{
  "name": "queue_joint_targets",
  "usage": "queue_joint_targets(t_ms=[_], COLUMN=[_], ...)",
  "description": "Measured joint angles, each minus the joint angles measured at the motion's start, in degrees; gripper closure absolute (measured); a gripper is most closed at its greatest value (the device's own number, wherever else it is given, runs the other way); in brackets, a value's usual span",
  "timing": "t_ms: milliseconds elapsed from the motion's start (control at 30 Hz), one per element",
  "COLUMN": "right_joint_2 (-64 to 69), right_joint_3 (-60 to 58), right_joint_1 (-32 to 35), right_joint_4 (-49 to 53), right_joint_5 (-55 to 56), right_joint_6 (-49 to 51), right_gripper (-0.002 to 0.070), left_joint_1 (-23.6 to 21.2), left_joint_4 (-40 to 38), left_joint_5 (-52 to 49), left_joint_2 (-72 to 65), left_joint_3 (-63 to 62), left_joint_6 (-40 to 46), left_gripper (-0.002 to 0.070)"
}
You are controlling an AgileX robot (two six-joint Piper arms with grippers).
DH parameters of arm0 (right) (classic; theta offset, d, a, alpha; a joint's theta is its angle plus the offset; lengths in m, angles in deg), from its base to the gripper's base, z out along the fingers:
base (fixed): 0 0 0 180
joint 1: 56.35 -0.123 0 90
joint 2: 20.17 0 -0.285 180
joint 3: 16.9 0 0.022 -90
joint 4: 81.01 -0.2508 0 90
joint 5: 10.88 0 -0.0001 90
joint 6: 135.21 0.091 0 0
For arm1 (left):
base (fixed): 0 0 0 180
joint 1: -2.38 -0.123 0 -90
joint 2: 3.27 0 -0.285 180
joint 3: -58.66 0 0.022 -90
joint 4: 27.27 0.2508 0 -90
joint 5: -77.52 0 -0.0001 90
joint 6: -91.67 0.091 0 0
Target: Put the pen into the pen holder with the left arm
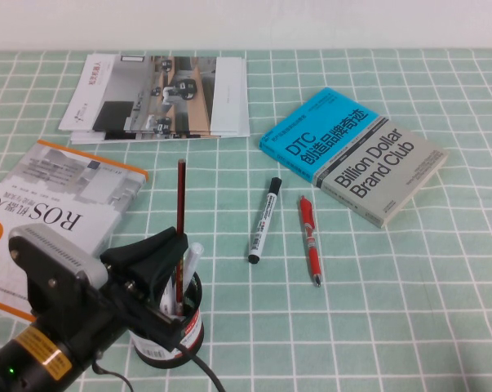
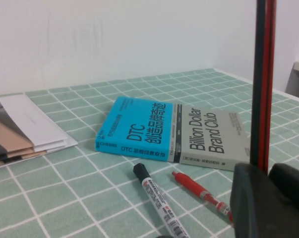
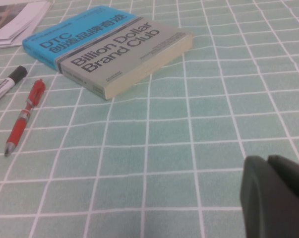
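Pen (image 1: 180,214) stands upright in L gripper (image 1: 169,263), clamped on it, tip down in pen holder (image 1: 174,336), seen from high and L wrist views. R gripper (image 3: 275,196) shows only in its wrist cam, fingers together w/ nothing held. You've 1 marker (image 1: 263,219), 1 red clip pen (image 1: 310,238).

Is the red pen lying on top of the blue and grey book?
No, the red pen lies flat on the checked cloth, apart from the book, next to the white marker.
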Motion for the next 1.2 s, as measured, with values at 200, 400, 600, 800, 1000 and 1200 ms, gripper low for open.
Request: queue_joint_targets(t_ms=[200, 400, 600, 800, 1000, 1200], right_joint_2=[0.0, 0.0, 0.0, 0.0, 0.0, 0.0], right_joint_3=[0.0, 0.0, 0.0, 0.0, 0.0, 0.0], right_joint_1=[0.0, 0.0, 0.0, 0.0, 0.0, 0.0], right_joint_4=[0.0, 0.0, 0.0, 0.0, -0.1, -0.1], right_joint_5=[0.0, 0.0, 0.0, 0.0, 0.0, 0.0], right_joint_6=[0.0, 0.0, 0.0, 0.0, 0.0, 0.0], right_gripper=[0.0696, 0.0696, 0.0696, 0.0696, 0.0696, 0.0696], left_joint_1=[0.0, 0.0, 0.0, 0.0, 0.0, 0.0], left_joint_4=[0.5, 0.7, 0.8, 0.8, 1.6, 2.2], left_joint_5=[0.1, 0.2, 0.2, 0.2, -4.0, -15.6], left_joint_2=[0.0, 0.0, 0.0, 2.0, 10.1, 22.1], left_joint_3=[0.0, 0.0, 0.0, 0.0, 0.0, 0.2], left_joint_6=[0.1, 0.1, 0.1, 0.2, 0.5, -1.0], left_gripper=[0.0652, 0.0517, 0.037, 0.0351, 0.0454, 0.0655])
